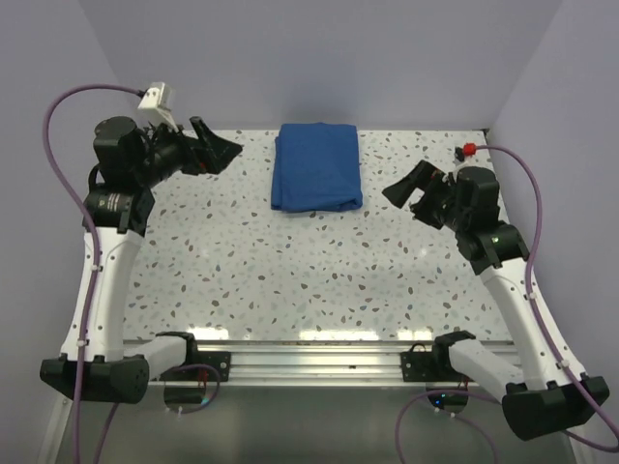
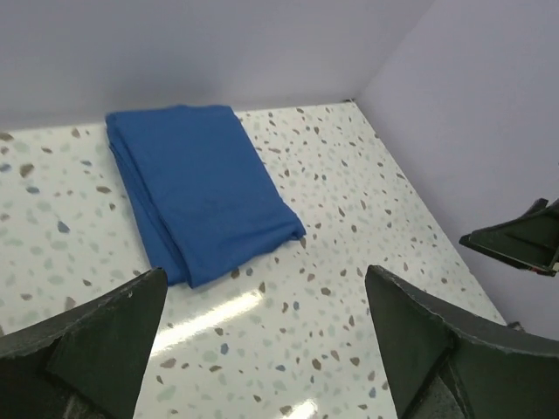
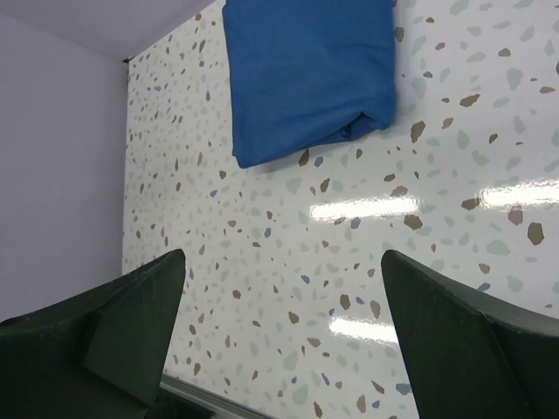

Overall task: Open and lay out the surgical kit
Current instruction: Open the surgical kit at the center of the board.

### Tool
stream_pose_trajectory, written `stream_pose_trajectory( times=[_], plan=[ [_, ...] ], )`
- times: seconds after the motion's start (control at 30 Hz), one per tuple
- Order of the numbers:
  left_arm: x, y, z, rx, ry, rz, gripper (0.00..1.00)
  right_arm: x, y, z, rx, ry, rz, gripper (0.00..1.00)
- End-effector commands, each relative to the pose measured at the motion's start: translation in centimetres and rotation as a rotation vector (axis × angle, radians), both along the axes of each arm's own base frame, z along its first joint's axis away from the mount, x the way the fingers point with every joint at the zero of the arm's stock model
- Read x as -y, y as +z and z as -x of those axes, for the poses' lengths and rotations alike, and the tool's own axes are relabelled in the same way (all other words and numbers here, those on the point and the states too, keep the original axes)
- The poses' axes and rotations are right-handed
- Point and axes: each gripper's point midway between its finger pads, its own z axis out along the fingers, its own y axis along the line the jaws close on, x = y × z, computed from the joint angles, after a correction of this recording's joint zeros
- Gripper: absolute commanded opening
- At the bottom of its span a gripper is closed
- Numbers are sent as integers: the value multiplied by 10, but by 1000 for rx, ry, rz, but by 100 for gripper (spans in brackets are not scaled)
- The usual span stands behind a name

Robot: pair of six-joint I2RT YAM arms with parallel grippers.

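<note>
The surgical kit (image 1: 317,166) lies as a folded royal-blue cloth bundle at the back middle of the speckled table (image 1: 290,261), closed, so whatever is inside is hidden. My left gripper (image 1: 221,147) hovers to its left, open and empty, pointing toward the bundle. My right gripper (image 1: 406,186) hovers to its right, also open and empty. In the left wrist view the bundle (image 2: 201,188) lies ahead of the wide-apart fingers of the left gripper (image 2: 266,272), not touching them. In the right wrist view the bundle (image 3: 306,74) sits well beyond the right gripper (image 3: 284,255).
Pale walls close the table at the back and both sides. A metal rail (image 1: 309,362) runs along the near edge between the arm bases. A small red part (image 1: 469,149) sits at the back right. The right gripper's tip (image 2: 520,236) shows in the left wrist view.
</note>
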Motion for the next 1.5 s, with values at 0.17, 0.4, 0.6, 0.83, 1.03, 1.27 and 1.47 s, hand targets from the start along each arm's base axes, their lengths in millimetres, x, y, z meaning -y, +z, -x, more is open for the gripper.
stream_pose_trajectory(
  times=[0.17,0.4,0.6,0.83,1.03,1.27,1.47],
  plan=[
    [70,-19,58,-149,-554,606,100,-37,77,-28,121,135,88,99],
    [26,-62,-9,-227,-2,287,100,-132,60,-33,30,283,537,99],
    [-74,-130,-7,-527,632,-290,100,-198,15,-66,-50,334,718,99],
    [-65,-113,36,-420,525,-223,100,-249,-51,-95,-93,390,717,99],
    [-62,-133,69,-486,479,-222,98,-269,-109,-115,-131,390,756,99],
    [-67,-153,96,-539,453,-267,98,-284,-143,-136,-119,338,747,95],
    [-62,-161,102,-563,413,-281,98,-284,-166,-152,-101,289,794,86]
  ],
)
